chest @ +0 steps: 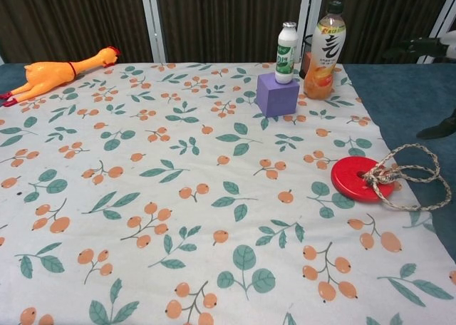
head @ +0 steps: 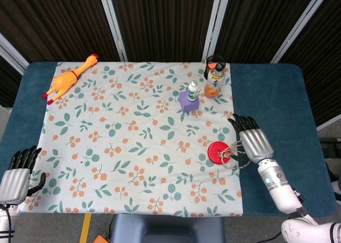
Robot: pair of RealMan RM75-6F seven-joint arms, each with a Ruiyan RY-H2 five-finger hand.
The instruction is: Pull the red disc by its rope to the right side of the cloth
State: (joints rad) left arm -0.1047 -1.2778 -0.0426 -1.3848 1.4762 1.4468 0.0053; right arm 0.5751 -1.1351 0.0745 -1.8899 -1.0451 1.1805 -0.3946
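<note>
1. The right robot hand hovers over the right edge of the cloth, its fingers spread and pointing away from the robot; it holds nothing. In the chest view only dark fingertips show at the right border.
2. The left robot hand sits at the near left corner of the worktop, just off the cloth's left edge, fingers apart and free of any object.
3. The red disc lies flat on the cloth near its right edge, just left of the right robot hand. A narrow strip of cloth is all that separates it from that edge.
4. The rope is tied through the disc's centre and lies slack in loose loops, spilling rightward over the cloth edge onto the bare blue worktop. Its run is from the disc toward the right, under the right robot hand; whether a finger touches it cannot be told.
5. To the right of the cloth, a broad band of blue worktop stretches to the table edge.
6. Farther back on the cloth stand a purple block with a small white bottle on it, and an orange drink bottle beside them, well apart from the disc.
7. A rubber chicken lies at the far left corner.
</note>
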